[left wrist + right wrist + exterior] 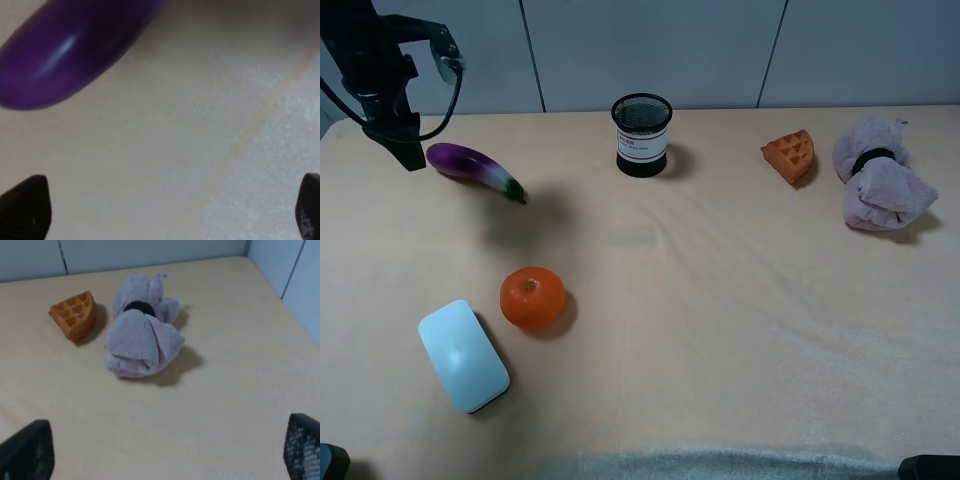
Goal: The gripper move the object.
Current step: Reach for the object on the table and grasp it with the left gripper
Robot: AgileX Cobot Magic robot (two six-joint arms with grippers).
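Black and bent steeply downward, the left arm holds the left gripper (412,155) low over the beige tablecloth (720,300), far to the left of the black mesh pen cup (641,135), with a cable looping in front of it. In the left wrist view its two dark fingers (25,207) stand spread wide with only cloth between them.

The toy eggplant (472,166) lies on the cloth to the left of the pen cup, between the cup and that gripper. Its long axis runs on a diagonal: the rounded purple end sits just beside the fingers, seemingly not touching, and the green stem end points towards the cup's side and the near edge.

A white label band circles the pen cup; its writing is too small to read.

Left of the cup and nearer the front lie an orange (532,297) and a white computer mouse (463,355). Right of the cup sit a waffle wedge (790,156) and a mauve towel (880,188) tied with a black band.

The right gripper (165,455) faces that towel with its fingers wide apart, holding nothing.
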